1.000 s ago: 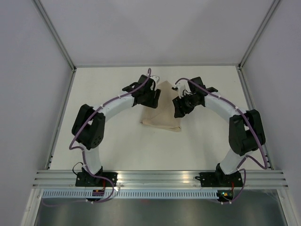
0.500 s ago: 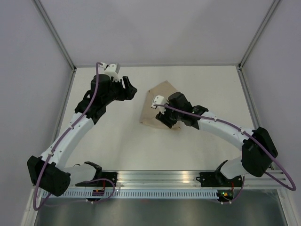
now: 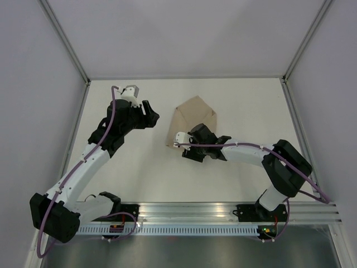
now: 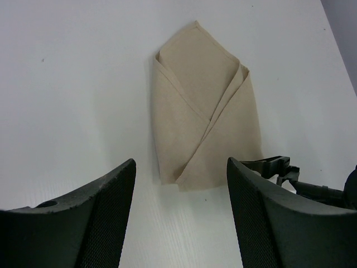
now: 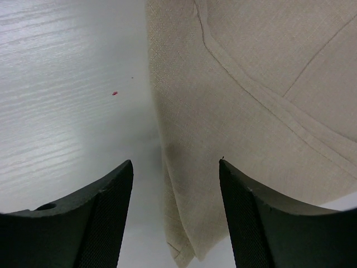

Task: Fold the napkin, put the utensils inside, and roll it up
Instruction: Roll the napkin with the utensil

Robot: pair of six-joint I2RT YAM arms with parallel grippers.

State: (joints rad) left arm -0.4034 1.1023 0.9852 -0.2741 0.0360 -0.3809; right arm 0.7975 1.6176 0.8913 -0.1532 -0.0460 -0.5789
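The napkin [image 3: 192, 120] lies flat on the table [image 3: 139, 167], toward the far middle. It is folded like an envelope: two side flaps cross over each other and a point shows at the far end. I cannot see the utensils in any view, and whether they are already under the flaps I cannot tell. My left gripper [image 4: 179, 164] hangs to the left of the cloth, well apart from it, with jaws spread wide and nothing between them. My right gripper [image 5: 174, 164] is low at the near right corner of the napkin. Its jaws are also apart and hold nothing, and the near edge of the cloth runs between the two fingers. I cannot say if they touch the fabric. I judge this cloth to be light, soft and limp, so it will sag and unfold if I lift it by one layer only. It also may slide on the smooth table when I push it. For rolling I would take hold at the near short edge, pinching all the layers together at a corner, and I would keep the other arm pressing on the flaps so that the fold does not open.
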